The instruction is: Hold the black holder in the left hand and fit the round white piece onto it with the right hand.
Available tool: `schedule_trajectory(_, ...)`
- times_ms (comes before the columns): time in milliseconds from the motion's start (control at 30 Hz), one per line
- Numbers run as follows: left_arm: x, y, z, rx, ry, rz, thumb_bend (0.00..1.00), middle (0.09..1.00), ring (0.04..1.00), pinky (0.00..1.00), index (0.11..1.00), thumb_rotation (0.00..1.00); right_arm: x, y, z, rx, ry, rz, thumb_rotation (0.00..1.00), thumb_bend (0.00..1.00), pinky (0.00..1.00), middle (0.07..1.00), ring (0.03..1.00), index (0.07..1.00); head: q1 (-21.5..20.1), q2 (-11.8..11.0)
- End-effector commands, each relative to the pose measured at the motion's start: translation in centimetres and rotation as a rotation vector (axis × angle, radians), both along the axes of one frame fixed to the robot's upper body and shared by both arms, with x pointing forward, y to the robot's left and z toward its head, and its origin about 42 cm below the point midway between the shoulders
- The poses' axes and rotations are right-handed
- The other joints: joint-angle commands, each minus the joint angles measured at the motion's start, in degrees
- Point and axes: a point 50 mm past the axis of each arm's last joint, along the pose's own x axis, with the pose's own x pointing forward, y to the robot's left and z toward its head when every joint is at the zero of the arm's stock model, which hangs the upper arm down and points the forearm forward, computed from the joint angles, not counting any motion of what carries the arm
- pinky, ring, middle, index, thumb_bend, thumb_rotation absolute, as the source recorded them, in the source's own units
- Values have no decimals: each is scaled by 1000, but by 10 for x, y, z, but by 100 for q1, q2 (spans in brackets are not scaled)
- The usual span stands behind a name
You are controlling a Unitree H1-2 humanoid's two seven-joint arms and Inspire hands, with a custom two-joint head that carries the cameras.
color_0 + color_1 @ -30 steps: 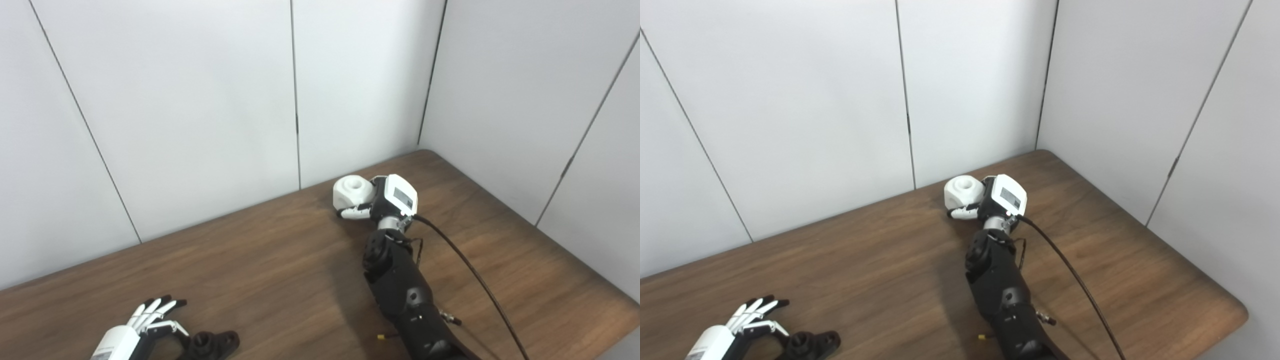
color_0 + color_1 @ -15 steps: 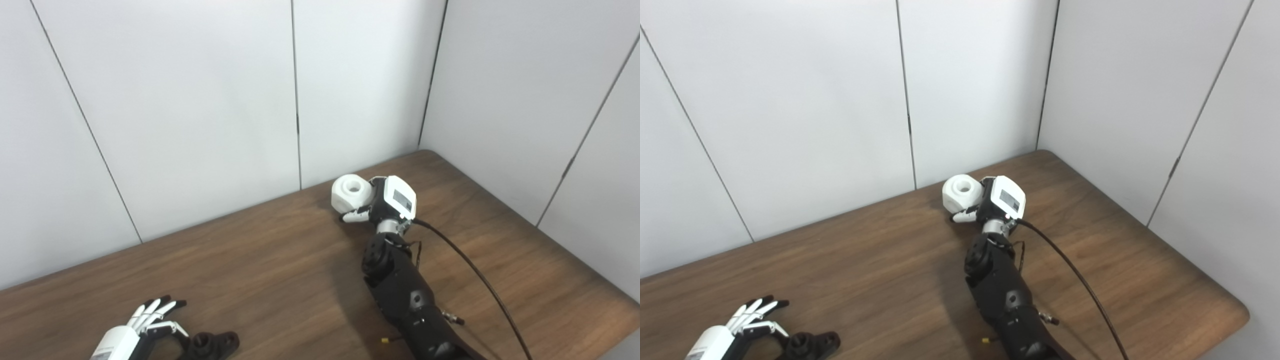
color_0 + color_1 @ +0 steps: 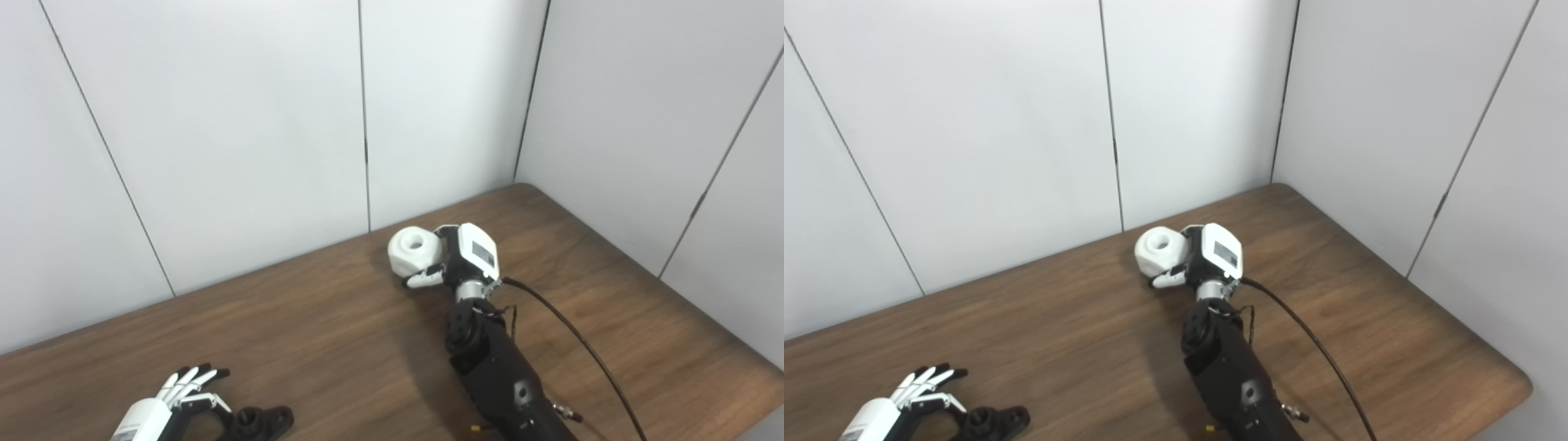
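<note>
Reaching out across the wooden table (image 3: 318,324), the right hand (image 3: 456,260) grasps the round white piece (image 3: 413,250), its fingers (image 3: 424,280) curled under the piece's near side and the white back of the hand turned up and to the right. The piece sits at the far end of the hand, its round hole facing upward, over the far part of the table near the white wall panels (image 3: 245,122); whether it touches the tabletop or hangs just above it I cannot tell from here. The black forearm rises from the bottom edge and tilts a little leftward, with a black cable (image 3: 576,349) trailing from the wrist toward the lower right.

Down at the near left corner, the left hand (image 3: 903,404) lies low at the table, its fingers (image 3: 190,378) spread and pointing up and rightward, holding the black holder. The black holder (image 3: 260,421) is in that hand's grip, well apart from the white piece.
</note>
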Motion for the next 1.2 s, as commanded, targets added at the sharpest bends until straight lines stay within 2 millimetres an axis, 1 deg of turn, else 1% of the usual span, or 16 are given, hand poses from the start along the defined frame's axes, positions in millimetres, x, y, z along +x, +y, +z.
schedule_trajectory(0,7,2,12,26,-41,-9,518,883,947,1000,483,48,2,5,33,-59,-88,36,144,511,622,795,833,480,75,25)
schedule_trajectory(133,8,-3,14,26,-38,-12,518,882,940,1000,484,48,-10,19,44,-80,-104,104,145,511,613,796,826,480,280,96)
schedule_trajectory(267,10,-8,17,32,-38,-7,517,884,945,1000,484,49,-25,32,57,-104,-114,203,143,510,650,805,840,480,616,245)
schedule_trajectory(367,12,-12,18,32,-42,4,517,878,939,1000,484,49,-36,41,64,-108,-117,278,142,510,659,809,845,480,822,331)
schedule_trajectory(467,15,-15,18,41,-43,15,516,887,950,1000,484,50,-46,51,71,-110,-118,350,143,509,686,823,869,480,982,375)
schedule_trajectory(533,17,-17,18,42,-47,20,518,886,949,1000,483,49,-53,58,75,-112,-124,403,141,510,726,829,887,480,1078,406)
schedule_trajectory(667,18,-20,19,46,-60,29,519,889,947,1000,482,50,-65,69,83,-104,-142,472,141,510,747,826,886,480,1299,561)
schedule_trajectory(767,18,-23,22,57,-53,37,519,887,947,1000,482,50,-75,78,89,-56,-161,545,140,509,750,838,898,480,1458,690)
schedule_trajectory(800,18,-23,22,52,-49,37,518,886,945,1000,482,49,-78,81,91,-40,-164,571,139,509,754,842,904,480,1472,702)
schedule_trajectory(867,18,-25,24,44,-47,32,518,880,938,1000,482,48,-84,87,94,-20,-163,613,138,510,775,847,917,479,1604,816)
schedule_trajectory(967,19,-29,27,46,-49,28,518,880,937,1000,482,48,-90,95,97,-12,-156,680,138,510,803,856,935,479,1750,912)
schedule_trajectory(1167,19,-36,30,35,-66,14,518,874,932,1000,481,49,-101,112,97,-11,-110,784,137,511,797,870,946,479,1969,1092)
